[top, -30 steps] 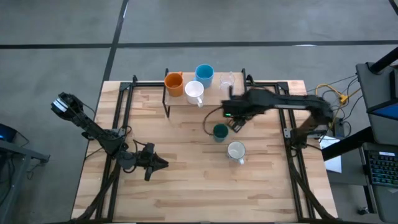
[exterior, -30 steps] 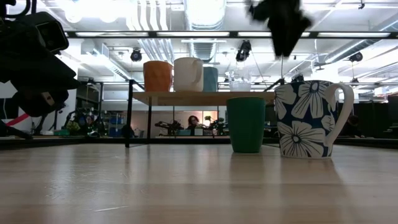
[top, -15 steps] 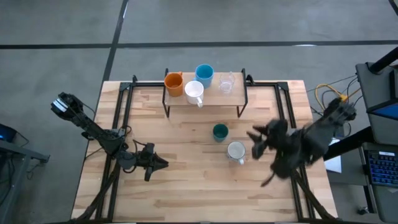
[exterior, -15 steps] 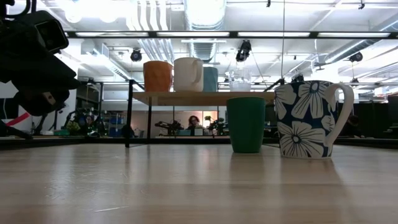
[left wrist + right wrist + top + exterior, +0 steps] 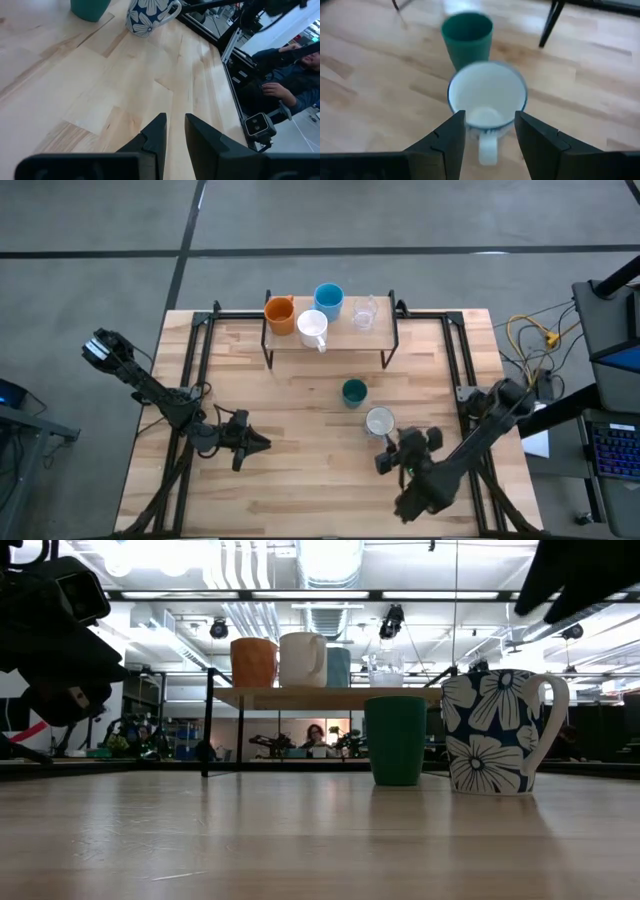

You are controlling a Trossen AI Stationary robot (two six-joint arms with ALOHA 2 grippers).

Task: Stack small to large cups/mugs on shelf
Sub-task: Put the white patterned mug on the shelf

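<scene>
Shelf (image 5: 345, 333) holds four cups; green cup (image 5: 353, 391), flowered mug (image 5: 379, 421) remain on table; right gripper (image 5: 400, 456) partly open, empty.

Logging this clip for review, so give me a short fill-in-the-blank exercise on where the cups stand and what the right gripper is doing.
The shelf carries ____ cups.
The green cup and the flowered mug both stand on the ____.
The right gripper, jaws open, is lined up with the handle of the ____ mug.
The left gripper holds ____.

Missing words: four; table; flowered; nothing
</scene>
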